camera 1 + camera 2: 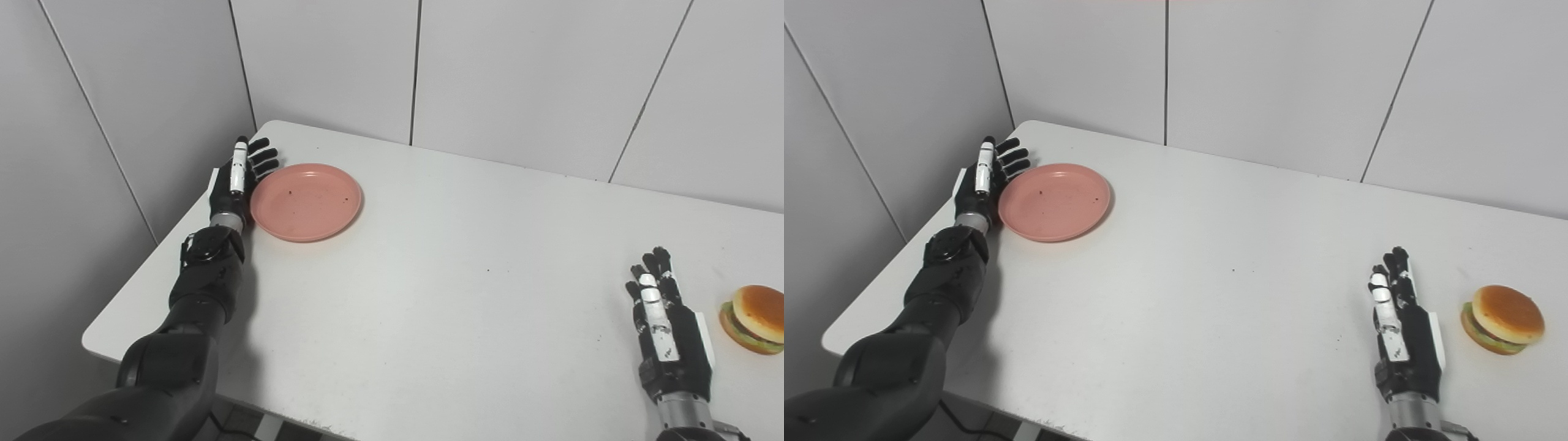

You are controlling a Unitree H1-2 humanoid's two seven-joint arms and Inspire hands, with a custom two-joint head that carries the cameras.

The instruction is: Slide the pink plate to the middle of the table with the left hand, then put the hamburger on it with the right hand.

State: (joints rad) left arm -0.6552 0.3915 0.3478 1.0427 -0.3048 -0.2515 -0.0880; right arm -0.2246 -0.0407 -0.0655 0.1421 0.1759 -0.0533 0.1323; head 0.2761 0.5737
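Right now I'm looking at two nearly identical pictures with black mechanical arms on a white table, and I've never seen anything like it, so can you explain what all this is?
These are a humanoid robot's two arms, seen from two cameras side by side on its head, so both pictures show one scene from slightly different spots. On the white table a pink plate sits near the far left corner. The left hand stands at the plate's left edge, fingers spread, holding nothing. A hamburger lies at the right. The right hand rests open beside the hamburger, apart from it. Nothing is held, and the plate is empty apart from a few dark specks.
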